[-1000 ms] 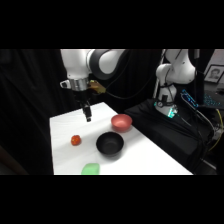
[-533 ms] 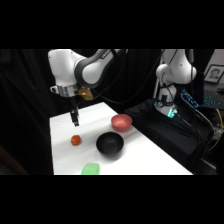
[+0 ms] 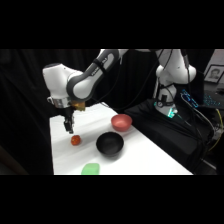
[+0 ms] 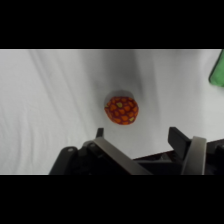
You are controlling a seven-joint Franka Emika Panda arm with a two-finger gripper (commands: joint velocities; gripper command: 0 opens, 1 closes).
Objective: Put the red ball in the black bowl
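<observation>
Tool (image 3: 69, 129) hangs just above the red ball (image 3: 75, 140), fingers apart and gripping nothing. Ball rests on the desk (image 3: 145, 160) near its left edge, clear of the black bowl (image 3: 109, 144). Wrist view: ball (image 4: 121, 110) lies ahead of the spread fingers (image 4: 178, 139).

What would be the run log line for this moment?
phase: approach | claw: open, above small red-orange round ball | ball: on white table, not grasped | round black bowl: empty
</observation>
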